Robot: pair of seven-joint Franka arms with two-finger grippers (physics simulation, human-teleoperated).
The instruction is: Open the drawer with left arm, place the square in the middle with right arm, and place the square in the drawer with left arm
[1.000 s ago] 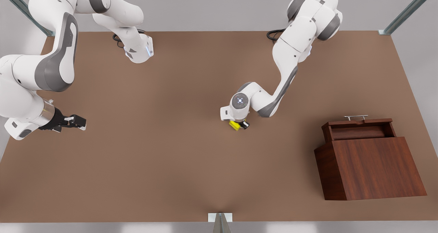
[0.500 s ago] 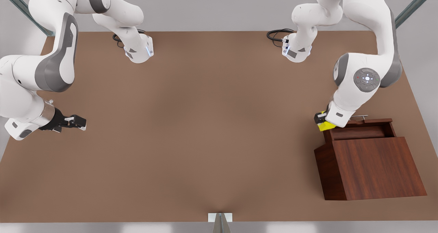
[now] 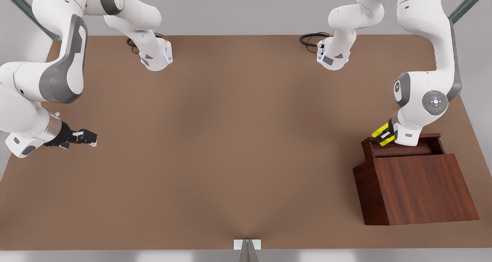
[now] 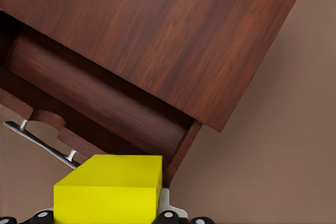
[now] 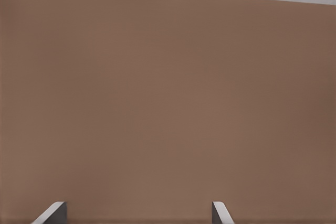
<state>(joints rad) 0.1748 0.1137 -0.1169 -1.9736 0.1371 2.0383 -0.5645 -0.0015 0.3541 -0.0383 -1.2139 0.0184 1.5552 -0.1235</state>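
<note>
The yellow square (image 3: 378,131) hangs in my left gripper (image 3: 383,135), which is shut on it at the front view's right. It is just above the end of the drawer (image 3: 401,149) nearer the table's middle. The drawer is pulled open at the top of the dark wooden cabinet (image 3: 423,189). In the left wrist view the square (image 4: 113,190) sits close in front, with the drawer's open cavity (image 4: 89,98) and silver handle (image 4: 42,145) beyond it. My right gripper (image 3: 87,136) waits open low over the table at the front view's left, its fingertips (image 5: 52,212) apart over bare tabletop.
The brown tabletop (image 3: 230,139) stretches between the two arms. Both arm bases (image 3: 155,58) (image 3: 332,58) stand at the far edge. A small metal bracket (image 3: 247,244) sits at the near edge.
The left arm carried the square from the table's middle over to the open drawer, then shifted it over the drawer's end. The right arm has not moved.
</note>
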